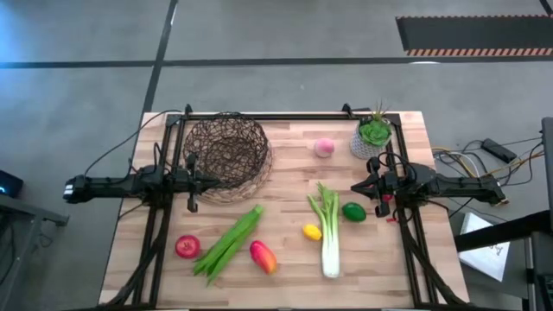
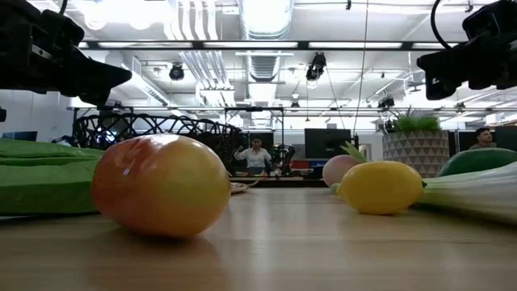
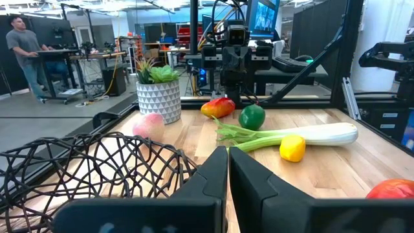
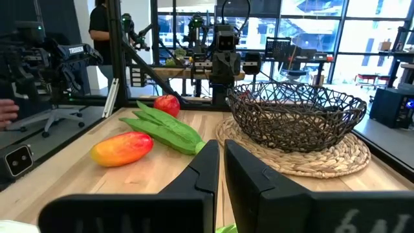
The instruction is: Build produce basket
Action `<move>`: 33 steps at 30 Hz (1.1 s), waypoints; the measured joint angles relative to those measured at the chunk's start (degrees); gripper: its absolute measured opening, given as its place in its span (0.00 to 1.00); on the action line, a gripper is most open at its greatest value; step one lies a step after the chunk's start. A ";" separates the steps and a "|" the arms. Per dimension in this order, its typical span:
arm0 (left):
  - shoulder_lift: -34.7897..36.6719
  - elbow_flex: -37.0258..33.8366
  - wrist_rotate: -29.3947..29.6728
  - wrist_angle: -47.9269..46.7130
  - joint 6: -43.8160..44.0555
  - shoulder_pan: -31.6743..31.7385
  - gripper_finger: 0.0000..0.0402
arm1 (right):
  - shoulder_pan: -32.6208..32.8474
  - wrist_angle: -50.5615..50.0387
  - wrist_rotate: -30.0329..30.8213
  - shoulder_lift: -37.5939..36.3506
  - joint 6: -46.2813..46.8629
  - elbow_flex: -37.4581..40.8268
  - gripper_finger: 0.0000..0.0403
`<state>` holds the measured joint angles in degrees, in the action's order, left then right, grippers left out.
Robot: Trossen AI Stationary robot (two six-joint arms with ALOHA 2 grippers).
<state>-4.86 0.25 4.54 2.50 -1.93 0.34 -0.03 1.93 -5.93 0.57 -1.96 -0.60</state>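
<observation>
The dark woven wire basket stands on a round straw mat at the table's far left. The produce lies loose on the table: a pink peach, pale celery, a green lime, a yellow lemon, a red apple, a long green pod and a red-orange mango. My left gripper hovers at the basket's near side, shut and empty. My right gripper hovers at mid-right, above the table just beyond the lime, shut and empty.
A small green plant in a white patterned pot stands at the far right corner, close to my right arm. Bare wood lies between the basket and the peach and along the near edge. People show in the room beyond the table.
</observation>
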 joint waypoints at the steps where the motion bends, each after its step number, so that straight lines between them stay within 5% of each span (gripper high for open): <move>1: 0.00 0.00 0.00 0.00 0.00 0.00 0.00 | 0.00 0.00 -0.01 -0.01 -0.05 0.00 0.04; 19: 0.00 0.00 2.09 2.15 -0.13 0.02 0.00 | 0.00 0.00 -0.01 0.00 -0.12 0.01 0.04; 26: 0.00 0.00 1.88 18.76 17.76 0.02 0.00 | 0.00 0.00 0.01 0.00 0.00 0.00 0.04; 33: -1.11 0.09 -2.32 32.91 18.05 -0.15 0.00 | 0.00 0.00 -0.01 -0.01 -0.08 0.00 0.04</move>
<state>-5.97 0.34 2.22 35.41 16.11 0.19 -0.03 1.93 -5.93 0.56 -2.04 -0.60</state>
